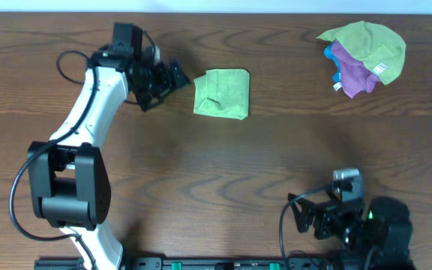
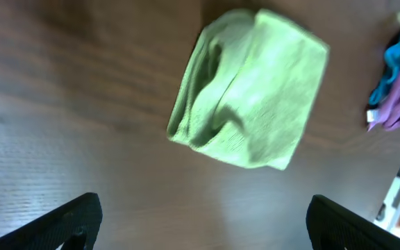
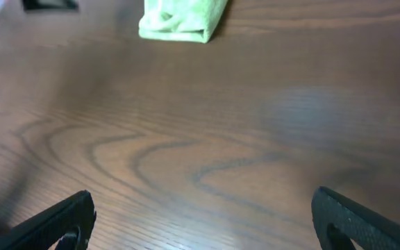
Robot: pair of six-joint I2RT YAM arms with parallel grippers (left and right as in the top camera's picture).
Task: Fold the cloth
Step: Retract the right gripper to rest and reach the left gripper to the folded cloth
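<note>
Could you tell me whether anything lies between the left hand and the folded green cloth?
Nothing visible does. The left hand, open, sits just beside the green cloth, with only bare table between them. The pile of other cloths lies well beyond the cloth, not in the gap.

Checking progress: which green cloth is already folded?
The folded green cloth beside the left gripper, a flat square; the crumpled green cloth lies over a purple cloth.

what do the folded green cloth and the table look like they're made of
Folded green cloth: soft matte fabric, probably microfibre, judging by its fuzzy nap and limp, rounded creases. Table: wood or a wood-look laminate, shown by brown grain lines and a faint sheen; the pictures cannot settle which.
</note>
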